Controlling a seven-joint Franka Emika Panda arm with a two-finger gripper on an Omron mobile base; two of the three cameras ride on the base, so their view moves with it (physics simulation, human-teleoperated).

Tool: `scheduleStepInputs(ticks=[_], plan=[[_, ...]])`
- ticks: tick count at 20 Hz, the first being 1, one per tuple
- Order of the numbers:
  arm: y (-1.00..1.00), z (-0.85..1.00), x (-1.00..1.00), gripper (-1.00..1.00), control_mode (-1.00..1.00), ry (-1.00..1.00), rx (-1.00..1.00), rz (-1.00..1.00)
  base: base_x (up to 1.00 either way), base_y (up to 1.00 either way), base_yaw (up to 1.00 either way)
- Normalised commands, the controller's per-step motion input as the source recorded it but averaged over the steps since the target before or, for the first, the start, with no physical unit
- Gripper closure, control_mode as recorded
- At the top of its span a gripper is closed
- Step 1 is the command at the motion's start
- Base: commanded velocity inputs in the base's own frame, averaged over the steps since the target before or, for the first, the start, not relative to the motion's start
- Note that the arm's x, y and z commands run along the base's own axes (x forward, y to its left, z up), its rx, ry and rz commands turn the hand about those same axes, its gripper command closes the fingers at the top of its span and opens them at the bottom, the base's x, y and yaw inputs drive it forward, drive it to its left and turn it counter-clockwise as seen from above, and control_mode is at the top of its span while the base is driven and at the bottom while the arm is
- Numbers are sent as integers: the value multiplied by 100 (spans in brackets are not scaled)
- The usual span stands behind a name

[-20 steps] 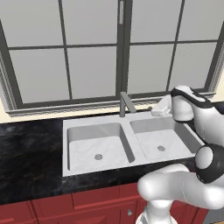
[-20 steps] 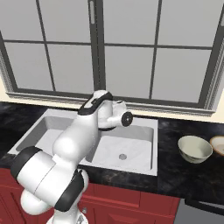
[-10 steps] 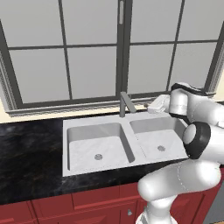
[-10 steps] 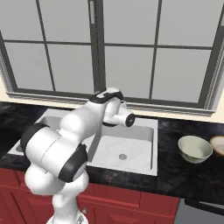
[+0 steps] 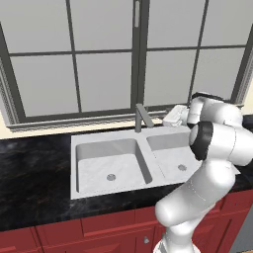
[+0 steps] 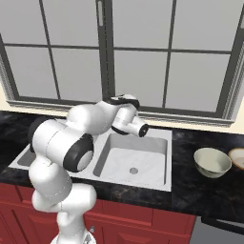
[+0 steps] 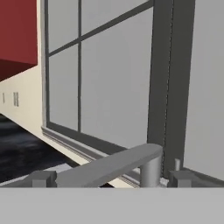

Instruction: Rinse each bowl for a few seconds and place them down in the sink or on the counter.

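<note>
Overhead, gripper jaws spread wide near faucet; black counter holds bowl beside sink.

No text, label, brand, number or sign could be read anywhere in the pictures.
</note>
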Motion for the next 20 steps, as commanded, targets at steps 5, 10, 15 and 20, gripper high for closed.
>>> scheduleStepInputs(ticks=[5, 10, 15, 20], plan=[[21, -12, 37, -100, -100, -7, 0, 0, 0, 0, 0], [10, -6, 41, -100, -100, -2, 0, -1, 0, 0, 0], [-1, -5, 51, -100, -100, 0, 1, -2, 0, 0, 0], [-3, -12, 51, -100, -100, 0, 4, 0, 0, 0, 0]])
